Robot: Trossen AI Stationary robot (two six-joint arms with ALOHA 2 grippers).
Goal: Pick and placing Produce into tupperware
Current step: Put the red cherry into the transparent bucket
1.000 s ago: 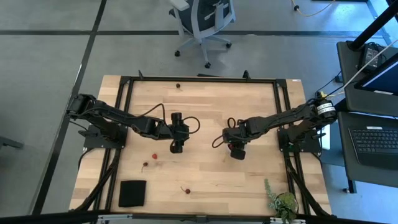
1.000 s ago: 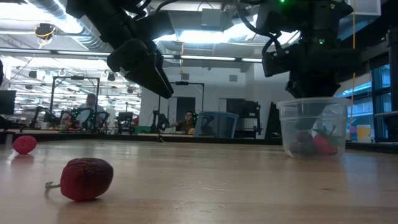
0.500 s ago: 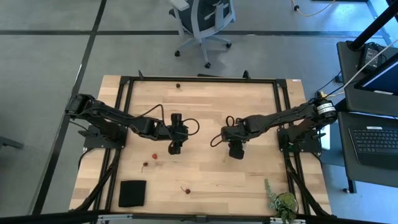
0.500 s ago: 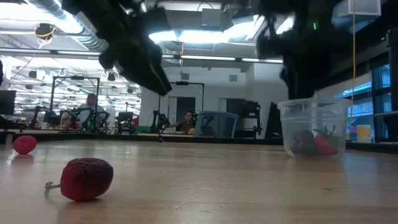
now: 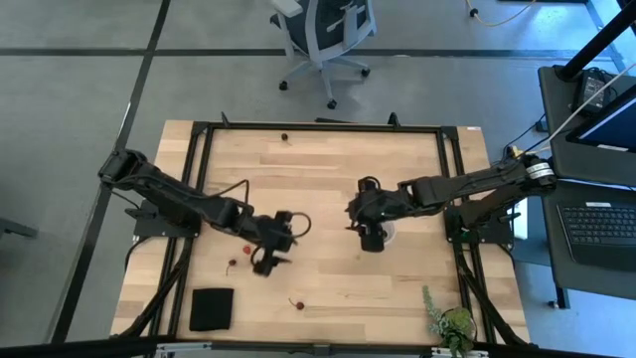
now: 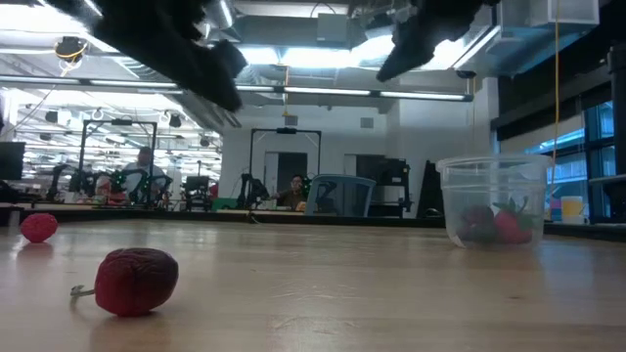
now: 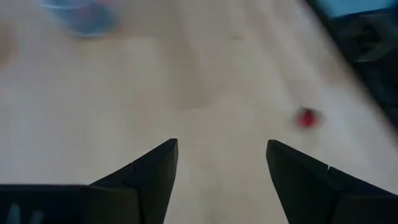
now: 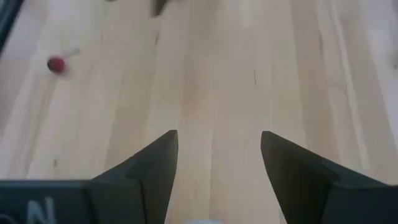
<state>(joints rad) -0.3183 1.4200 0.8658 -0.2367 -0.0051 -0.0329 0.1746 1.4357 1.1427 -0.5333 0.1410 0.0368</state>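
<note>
The left gripper [image 5: 266,262] hangs spread and empty over the wooden surface [image 5: 328,169], near a loose red fruit [image 5: 246,250]; to pick it well it should centre its fingers on the fruit and sink low before pinching. The right gripper [image 5: 369,239], also spread and empty, hovers beside the tub [image 6: 492,200], which already holds fruit and sits well apart from the loose ones.
</note>
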